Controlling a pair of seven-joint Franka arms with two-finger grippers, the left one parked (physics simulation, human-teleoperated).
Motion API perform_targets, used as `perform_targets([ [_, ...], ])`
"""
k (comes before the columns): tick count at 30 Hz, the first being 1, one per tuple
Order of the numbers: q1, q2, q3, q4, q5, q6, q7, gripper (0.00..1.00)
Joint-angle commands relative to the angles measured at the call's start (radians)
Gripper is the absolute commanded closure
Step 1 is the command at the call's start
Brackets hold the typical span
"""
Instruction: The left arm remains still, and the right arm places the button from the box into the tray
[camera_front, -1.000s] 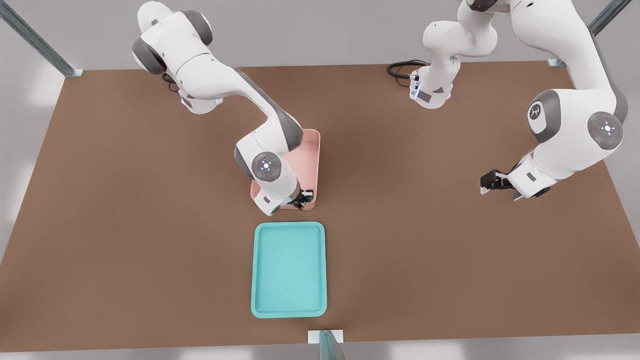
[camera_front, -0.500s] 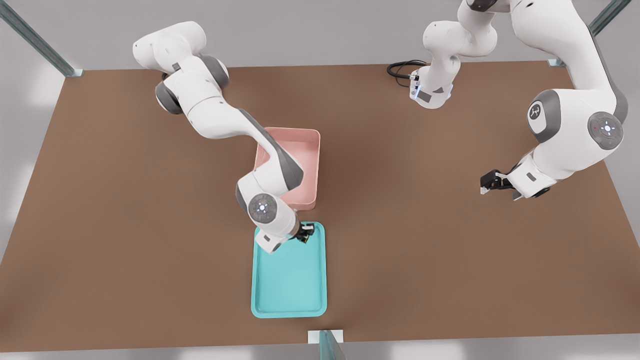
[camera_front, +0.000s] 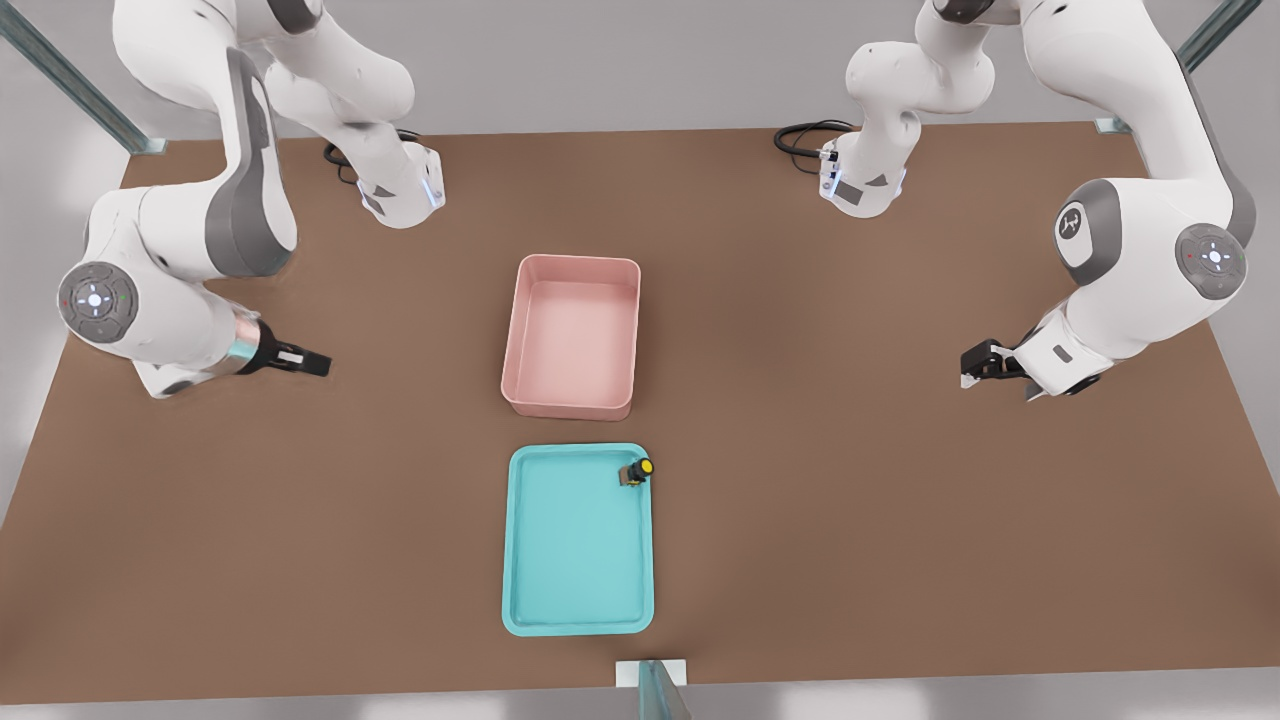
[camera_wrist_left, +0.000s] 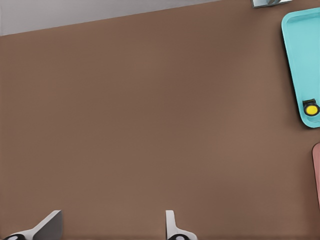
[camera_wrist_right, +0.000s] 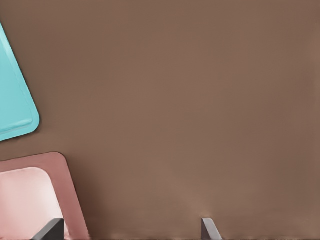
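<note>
The tiny yellow-capped push button (camera_front: 637, 470), light and rigid, best pinched at its dark base, lies inside the flat teal tray's (camera_front: 578, 600) corner; the black pincer (camera_front: 318, 362) hangs released, well apart, above the brown worktop (camera_front: 850, 500).

You've got one flat brown table (camera_front: 900, 520) filling nearly the whole front view, matte, plain, no markings. Around it a pale grey surround (camera_front: 620, 60), plain beyond the far edge; can't tell wall from floor. A greenish metal strut (camera_front: 70, 80) runs down to a small foot at the far corner on the front view's left, and a second strut (camera_front: 1215, 35) meets the other far corner. A third post (camera_front: 655, 690) sits on a pale bracket at the middle of the near edge. You'll see soft white light patches (camera_front: 85, 180) on the grey off the table's left side. Lighting is even, shadows faint.
</note>
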Motion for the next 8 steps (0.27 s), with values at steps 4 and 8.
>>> perform_targets([
  [4, -0.013, -0.071, 0.002, -0.151, 0.002, 0.097, -0.361, 0.0],
  [8, -0.014, -0.054, 0.0, -0.147, -0.001, 0.086, -0.356, 0.0],
])
